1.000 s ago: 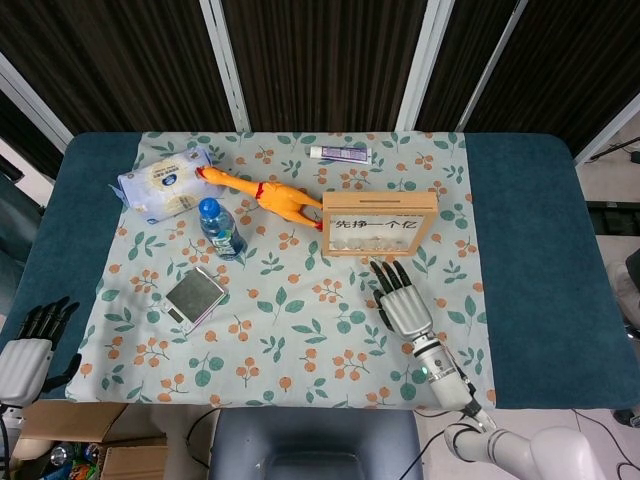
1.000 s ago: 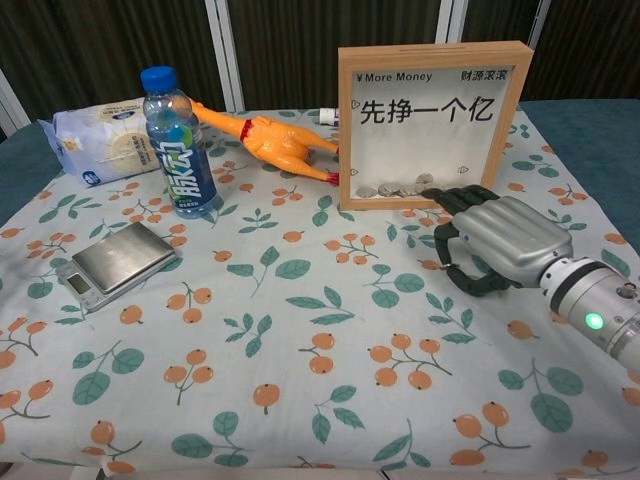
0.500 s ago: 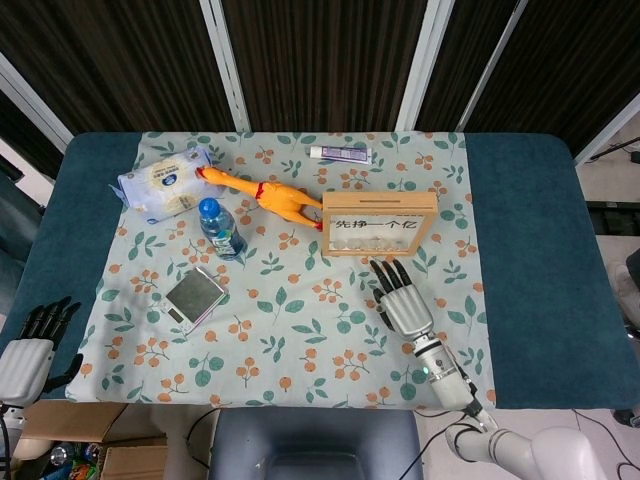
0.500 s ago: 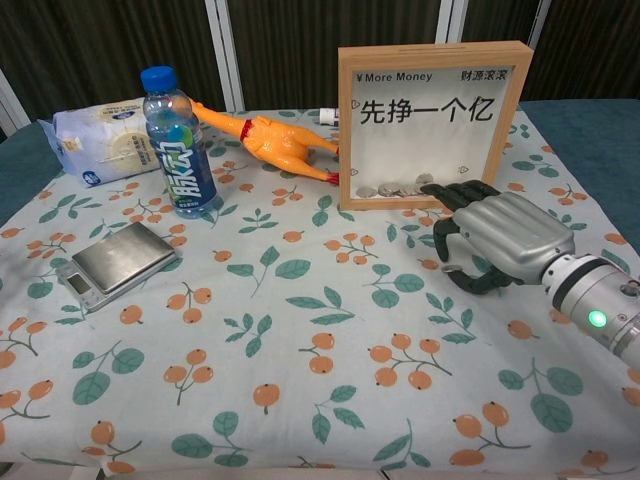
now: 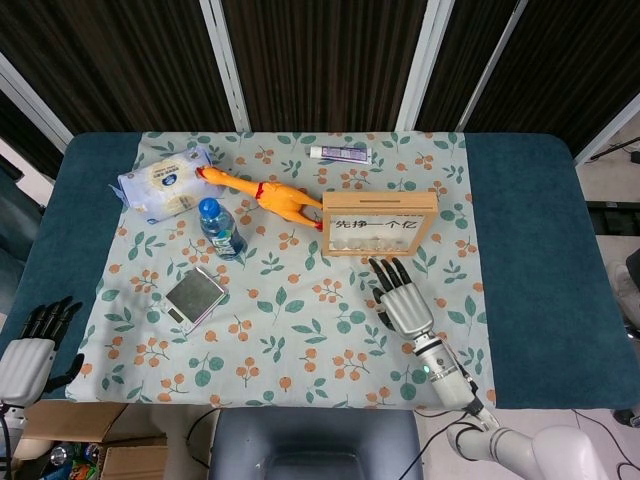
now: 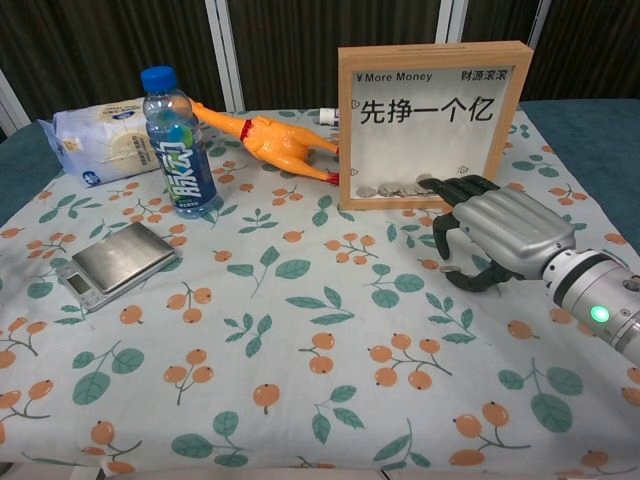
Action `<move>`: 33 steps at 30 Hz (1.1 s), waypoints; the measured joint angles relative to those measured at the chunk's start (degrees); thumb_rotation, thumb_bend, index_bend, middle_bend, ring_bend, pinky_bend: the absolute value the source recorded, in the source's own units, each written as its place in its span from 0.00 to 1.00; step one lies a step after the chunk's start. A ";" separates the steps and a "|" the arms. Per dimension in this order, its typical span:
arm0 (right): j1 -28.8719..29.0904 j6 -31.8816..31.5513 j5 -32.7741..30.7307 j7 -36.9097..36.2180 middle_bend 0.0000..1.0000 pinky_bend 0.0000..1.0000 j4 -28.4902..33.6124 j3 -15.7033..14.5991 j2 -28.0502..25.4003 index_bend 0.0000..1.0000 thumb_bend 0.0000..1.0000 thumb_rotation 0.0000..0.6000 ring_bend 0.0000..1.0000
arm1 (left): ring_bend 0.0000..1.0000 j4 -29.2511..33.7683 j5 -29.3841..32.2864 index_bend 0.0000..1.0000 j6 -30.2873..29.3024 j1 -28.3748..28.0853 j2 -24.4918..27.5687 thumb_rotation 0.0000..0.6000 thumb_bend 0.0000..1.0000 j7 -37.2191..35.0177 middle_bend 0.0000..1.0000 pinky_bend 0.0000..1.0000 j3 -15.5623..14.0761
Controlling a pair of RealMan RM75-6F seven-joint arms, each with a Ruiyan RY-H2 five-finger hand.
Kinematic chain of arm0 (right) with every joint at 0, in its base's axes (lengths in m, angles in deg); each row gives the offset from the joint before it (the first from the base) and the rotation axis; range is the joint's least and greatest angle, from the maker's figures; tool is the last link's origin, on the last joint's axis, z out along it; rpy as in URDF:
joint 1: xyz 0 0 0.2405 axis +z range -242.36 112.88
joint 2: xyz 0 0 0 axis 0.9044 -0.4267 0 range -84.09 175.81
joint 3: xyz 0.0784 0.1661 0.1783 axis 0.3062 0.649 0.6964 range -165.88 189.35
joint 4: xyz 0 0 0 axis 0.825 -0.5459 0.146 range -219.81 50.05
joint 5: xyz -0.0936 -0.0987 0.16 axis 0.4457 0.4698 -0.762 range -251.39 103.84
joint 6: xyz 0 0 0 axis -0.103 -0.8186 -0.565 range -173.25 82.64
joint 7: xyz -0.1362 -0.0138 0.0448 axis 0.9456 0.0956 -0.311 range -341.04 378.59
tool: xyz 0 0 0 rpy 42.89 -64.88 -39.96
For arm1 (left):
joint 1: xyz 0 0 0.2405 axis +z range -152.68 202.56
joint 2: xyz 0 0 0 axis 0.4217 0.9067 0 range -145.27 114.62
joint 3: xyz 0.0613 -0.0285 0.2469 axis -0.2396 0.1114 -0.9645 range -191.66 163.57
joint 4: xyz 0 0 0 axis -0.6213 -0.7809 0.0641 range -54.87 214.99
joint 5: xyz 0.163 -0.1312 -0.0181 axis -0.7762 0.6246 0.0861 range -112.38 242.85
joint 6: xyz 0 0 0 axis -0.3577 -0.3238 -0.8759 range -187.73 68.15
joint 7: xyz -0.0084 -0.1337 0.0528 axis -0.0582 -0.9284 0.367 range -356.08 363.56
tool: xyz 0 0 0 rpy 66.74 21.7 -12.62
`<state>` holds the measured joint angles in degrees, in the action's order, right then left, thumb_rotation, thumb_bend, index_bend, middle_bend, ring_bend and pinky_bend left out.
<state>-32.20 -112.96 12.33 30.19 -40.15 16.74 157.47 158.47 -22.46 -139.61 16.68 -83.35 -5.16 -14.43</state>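
Head view and chest view of a table covered by a leaf-and-fruit patterned cloth [image 5: 300, 330]. The right hand [image 5: 402, 300] lies low over the cloth in the lower right of centre of the head view, palm down, fingers stretched straight and a little apart, holding a coin at the thumb tip. Its fingertips [image 6: 452, 186] reach just to the foot of the wooden coin frame [image 5: 379, 222]; whether they touch the frame cannot be told from either view. In the chest view the same right hand [image 6: 500, 235] appears at right of centre, thumb curved down toward the cloth.

The coin frame stands upright at the centre right of the head view (a glass-fronted box with printed characters and a few coins [image 6: 395, 189] at its bottom), and at the upper right of centre of the chest view [image 6: 432, 55].

The left hand [image 5: 28, 352] sits at the lower left corner of the head view, off the cloth by the table edge, fingers extended and slightly apart, gripping nothing; it is well apart from every object.

Other items, all left of or behind the frame: a rubber chicken [image 5: 262, 193] lying just beside the frame's left edge, a water bottle [image 5: 219, 228] standing upright, a white packet [image 5: 165, 182] at the upper left, a small scale [image 5: 194, 296] at left of centre, and a tube [image 5: 340, 153] at the top centre.
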 measured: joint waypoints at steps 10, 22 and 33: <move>0.06 0.37 -0.12 -0.28 0.06 0.00 0.18 0.01 -0.15 0.67 0.55 1.00 0.00 | 0.00 -0.18 0.13 0.00 0.07 0.02 -0.03 1.00 0.42 -0.17 0.00 0.00 -0.03; 0.18 0.35 -0.25 -0.12 0.07 0.00 -0.03 0.19 0.25 0.69 0.59 1.00 0.00 | 0.00 -0.51 0.16 0.00 -0.27 0.34 -0.05 1.00 0.42 -0.55 0.00 0.00 -0.14; 0.20 -0.85 0.05 -0.28 0.08 0.00 0.98 0.45 -0.28 0.71 0.61 1.00 0.00 | 0.00 -0.55 0.12 0.00 -0.51 0.49 -0.05 1.00 0.42 -0.64 0.00 0.00 -0.15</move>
<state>-31.99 -113.81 12.38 29.91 -39.17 17.19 157.20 157.92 -22.35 -140.12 17.16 -83.40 -5.80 -14.58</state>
